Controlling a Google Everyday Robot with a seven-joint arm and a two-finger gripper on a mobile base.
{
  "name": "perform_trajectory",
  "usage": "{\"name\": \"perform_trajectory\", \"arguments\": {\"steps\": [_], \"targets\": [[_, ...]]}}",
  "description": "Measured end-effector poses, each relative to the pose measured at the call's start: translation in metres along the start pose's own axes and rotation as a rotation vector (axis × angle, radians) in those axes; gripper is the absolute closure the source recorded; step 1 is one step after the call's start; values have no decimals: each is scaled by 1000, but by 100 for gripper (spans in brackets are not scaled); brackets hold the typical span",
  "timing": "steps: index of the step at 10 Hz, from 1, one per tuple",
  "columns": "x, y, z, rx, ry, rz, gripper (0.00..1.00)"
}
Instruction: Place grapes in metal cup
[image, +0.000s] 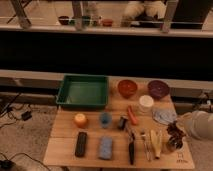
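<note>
While my hand (176, 131) hangs at the counter's (65, 150) right edge, the grapes (173, 136) sit just above the metal cup (170, 146). Whether it clamps them, I cannot tell.

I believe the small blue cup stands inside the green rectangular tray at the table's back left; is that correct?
Not quite: the camera view shows the small blue cup standing on the wooden table in front of the green rectangular tray at the back left, not inside it. The gripper is over the table's front right corner.
</note>
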Motion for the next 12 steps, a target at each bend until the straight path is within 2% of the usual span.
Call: {"name": "perform_trajectory", "arguments": {"steps": [2,4,9,12], "targets": [[1,0,0,-4,2,4,100],[8,-4,3,-26,2,55,100],[14,-10,8,-39,-16,120,100],[14,-9,8,-59,-26,172,100]]}}
